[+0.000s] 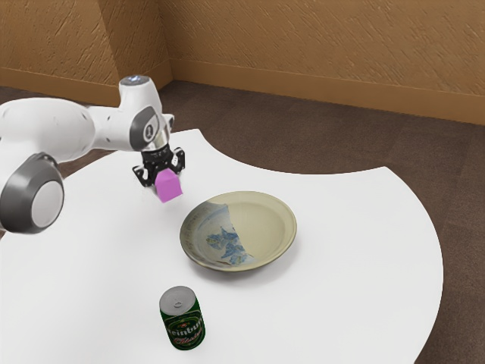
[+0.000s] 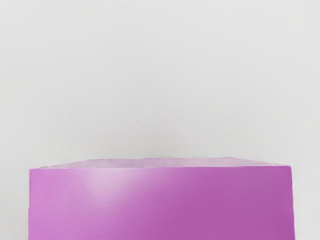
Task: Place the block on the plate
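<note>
Carrying seems in hand; the block [image 1: 169,187] is apparently gripped by the gripper [image 1: 166,180], jaws parted block-wide, to the left of the plate [image 1: 261,227]; centring over the plate, then lowering, is needed.

White, rounded arm [image 1: 57,125]; dark-grey joint collars [image 1: 15,199]; pale round cap [image 1: 42,206]; silvery wrist flange [image 1: 160,139]; black, angular gripper [image 1: 167,181].

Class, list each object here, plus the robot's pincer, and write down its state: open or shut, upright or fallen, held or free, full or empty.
Block: held, not on the plate.
Pincer: shut on the block.
Plate: face up, empty.
Can: upright; whether opened, too small to tell.
</note>
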Available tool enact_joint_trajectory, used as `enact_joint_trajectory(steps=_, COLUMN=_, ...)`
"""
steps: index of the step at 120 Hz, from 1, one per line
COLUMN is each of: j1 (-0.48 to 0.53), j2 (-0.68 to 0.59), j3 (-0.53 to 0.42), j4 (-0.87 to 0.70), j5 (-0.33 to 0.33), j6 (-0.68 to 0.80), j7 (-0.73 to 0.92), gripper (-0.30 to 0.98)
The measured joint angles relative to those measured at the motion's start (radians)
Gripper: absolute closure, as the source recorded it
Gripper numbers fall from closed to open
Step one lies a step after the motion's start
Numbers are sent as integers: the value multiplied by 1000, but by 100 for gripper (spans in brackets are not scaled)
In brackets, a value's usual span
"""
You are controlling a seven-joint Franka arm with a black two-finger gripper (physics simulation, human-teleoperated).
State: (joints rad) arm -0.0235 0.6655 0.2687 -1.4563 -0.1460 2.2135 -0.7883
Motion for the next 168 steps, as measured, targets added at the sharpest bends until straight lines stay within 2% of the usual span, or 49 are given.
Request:
enact_joint_trajectory(steps=16, j1=-47, j2=-107, j3=-14, j4=-61, j5=3, j6=-8, j7=-9, gripper=29)
enact_joint_trajectory(steps=32, j1=-65, j2=-178, j3=-96, j4=-110, j5=28, j6=-15, j7=-35, gripper=28)
enact_joint_trajectory(steps=59, j1=-91, j2=-195, j3=-224, j4=-152, j5=88, j6=-18, j7=-116, gripper=27)
enact_joint_trajectory(steps=82, j1=-93, j2=-176, j3=-302, j4=-188, j5=106, j6=-5, j7=-194, gripper=27)
enact_joint_trajectory(steps=108, j1=-93, j2=-184, j3=-310, j4=-194, j5=129, j6=3, j7=-252, gripper=13)
enact_joint_trajectory(steps=130, j1=-102, j2=-280, j3=-306, j4=-239, j5=139, j6=-21, j7=-273, gripper=5)
enact_joint_trajectory(steps=144, j1=-105, j2=-346, j3=-271, j4=-238, j5=156, j6=-61, j7=-206, gripper=3)
enact_joint_trajectory(steps=168, j1=-104, j2=-475, j3=-210, j4=-234, j5=243, j6=-151, j7=3, gripper=1)
